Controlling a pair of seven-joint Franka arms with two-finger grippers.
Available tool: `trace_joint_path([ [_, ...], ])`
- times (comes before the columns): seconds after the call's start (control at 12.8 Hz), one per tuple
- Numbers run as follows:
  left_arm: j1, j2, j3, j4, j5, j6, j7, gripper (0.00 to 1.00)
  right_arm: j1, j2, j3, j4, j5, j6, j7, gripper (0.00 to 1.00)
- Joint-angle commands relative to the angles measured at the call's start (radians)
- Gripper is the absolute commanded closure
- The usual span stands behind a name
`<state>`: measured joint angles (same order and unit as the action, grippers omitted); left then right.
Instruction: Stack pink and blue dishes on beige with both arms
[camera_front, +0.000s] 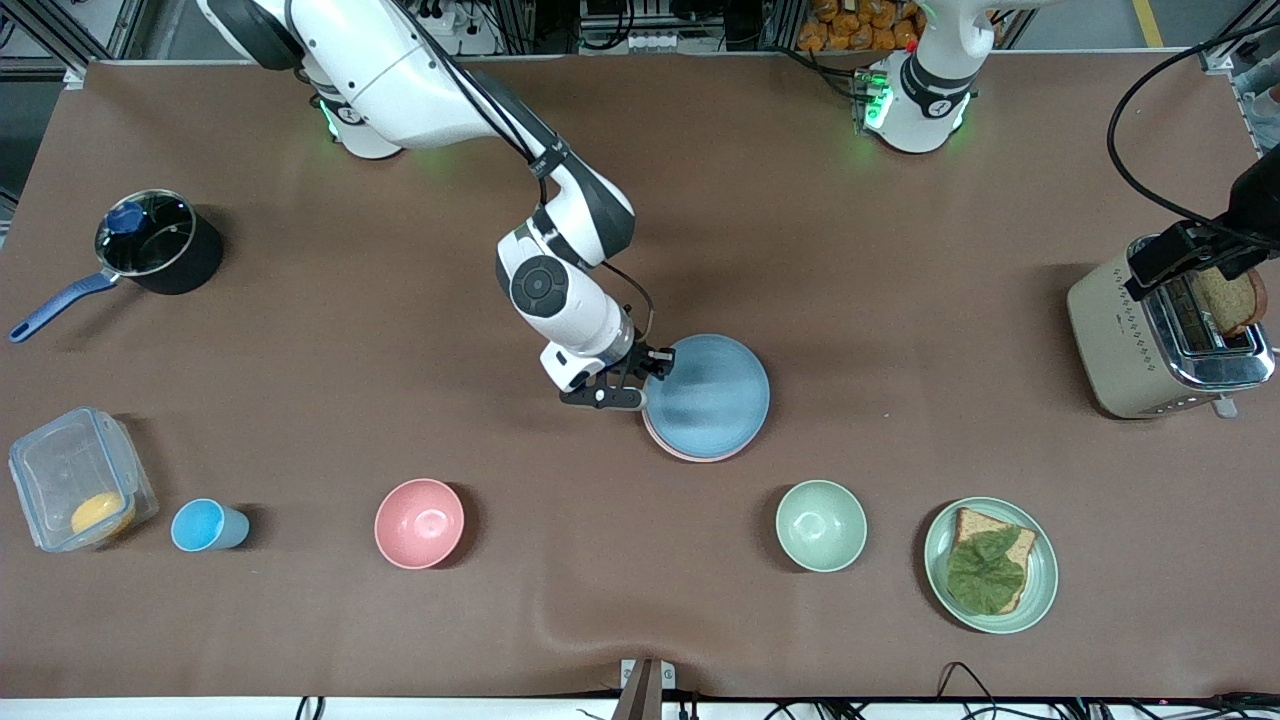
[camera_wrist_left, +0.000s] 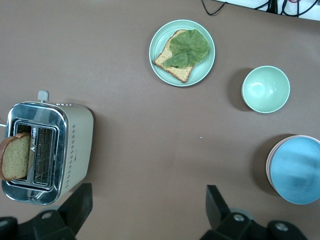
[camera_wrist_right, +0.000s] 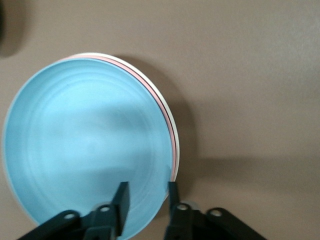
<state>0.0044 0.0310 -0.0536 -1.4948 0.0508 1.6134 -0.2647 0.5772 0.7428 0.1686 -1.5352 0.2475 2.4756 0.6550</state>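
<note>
The light blue plate (camera_front: 708, 395) (camera_wrist_right: 85, 145) lies on top of a stack in the middle of the table. Under it, the pink plate (camera_wrist_right: 171, 135) shows only as a thin rim, and the beige plate (camera_wrist_right: 85, 54) as a pale edge below that. My right gripper (camera_front: 645, 380) (camera_wrist_right: 146, 200) is open at the edge of the stack toward the right arm's end, one finger over the blue plate and one just off its rim. My left gripper (camera_wrist_left: 145, 210) (camera_front: 1175, 258) waits wide open over the toaster with nothing in it. The left wrist view shows the stack (camera_wrist_left: 297, 170) too.
A toaster (camera_front: 1160, 335) with a bread slice stands at the left arm's end. Nearer the front camera lie a green plate with bread and leaf (camera_front: 990, 565), green bowl (camera_front: 821, 525), pink bowl (camera_front: 420, 523), blue cup (camera_front: 205, 525) and plastic box (camera_front: 75, 480). A black pot (camera_front: 158, 240) sits at the right arm's end.
</note>
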Motion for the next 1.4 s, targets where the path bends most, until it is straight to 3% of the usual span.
trace_joint_path([
  [0.0, -0.006, 0.015, 0.014, 0.008, -0.028, -0.013, 0.013, 0.0, -0.034, -0.034, -0.001, 0.01, -0.045, -0.033, -0.014, 0.0],
  [0.23, 0.008, 0.018, 0.021, 0.008, -0.051, -0.013, 0.015, 0.0, -0.146, -0.129, 0.0, 0.013, -0.109, -0.231, -0.168, 0.0],
  [0.47, 0.012, 0.02, 0.02, 0.01, -0.057, -0.013, 0.015, 0.0, -0.31, -0.199, -0.001, 0.007, -0.112, -0.456, -0.414, 0.0],
  [0.78, 0.009, 0.026, 0.018, 0.011, -0.091, -0.013, 0.044, 0.0, -0.505, -0.299, -0.001, -0.037, -0.178, -0.523, -0.641, 0.0],
  [1.01, -0.003, 0.026, 0.012, 0.011, -0.092, -0.013, 0.073, 0.0, -0.554, -0.446, -0.003, -0.185, -0.215, -0.521, -0.75, 0.0],
  [1.17, -0.006, 0.029, 0.011, 0.013, -0.092, -0.013, 0.076, 0.0, -0.553, -0.552, -0.001, -0.279, -0.313, -0.515, -0.749, 0.0],
  [1.32, -0.006, 0.036, 0.011, 0.013, -0.092, -0.015, 0.111, 0.0, -0.551, -0.595, 0.002, -0.272, -0.443, -0.55, -0.803, 0.0],
])
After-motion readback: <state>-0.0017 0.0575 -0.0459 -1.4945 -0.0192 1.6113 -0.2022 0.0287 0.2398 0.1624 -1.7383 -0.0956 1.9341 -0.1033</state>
